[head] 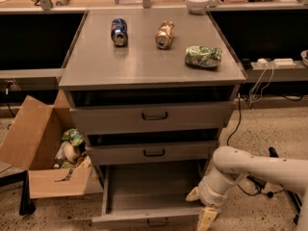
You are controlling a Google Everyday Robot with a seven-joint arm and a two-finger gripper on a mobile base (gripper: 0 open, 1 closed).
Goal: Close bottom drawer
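Observation:
The bottom drawer (147,219) is pulled far out of the grey cabinet, its tray empty and its front panel at the lower edge of the view. The middle drawer (154,152) and top drawer (155,116) sit nearly flush above it. My white arm reaches in from the right. My gripper (204,214) hangs low beside the bottom drawer's front right corner, pointing down toward the floor, close to the drawer front.
The cabinet top (96,61) holds a blue can (119,31), a copper can (164,34) and a green chip bag (204,56). An open cardboard box (38,150) with trash stands on the floor at the left. Cables (255,88) trail at the right.

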